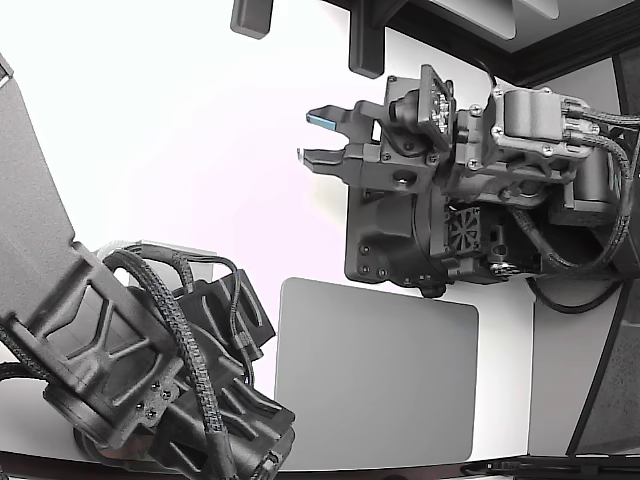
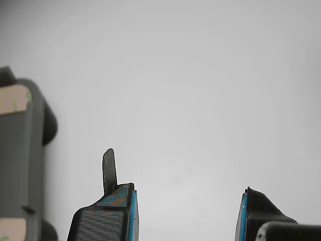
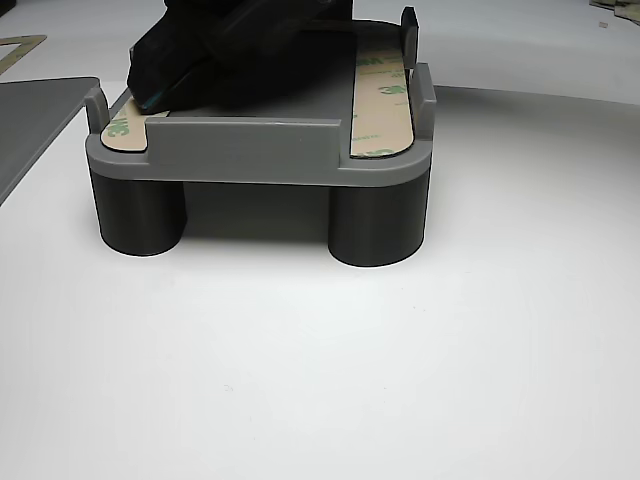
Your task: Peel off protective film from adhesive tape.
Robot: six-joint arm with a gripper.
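A grey fixture [image 3: 260, 150] on round legs carries tan strips of adhesive tape with printed protective film: one strip [image 3: 382, 100] along one side, another [image 3: 125, 128] at the opposite corner. A dark second-arm gripper [image 3: 230, 50] rests on the fixture's top. In the wrist view the fixture [image 2: 20, 160] shows at the edge, with a tan film patch [image 2: 14, 99] on it. My gripper [image 2: 185, 203] is open over bare white table, apart from the fixture, with nothing between its blue-edged fingers. A thin grey sliver [image 2: 109, 168] stands up from one fingertip. The exterior view shows my gripper [image 1: 318, 137] raised, jaws apart.
A grey mat [image 1: 380, 380] lies on the white table below my arm in the exterior view. The second arm [image 1: 130, 370], with its cable bundles, fills that view's lower left. Dark frame parts hang along the top edge.
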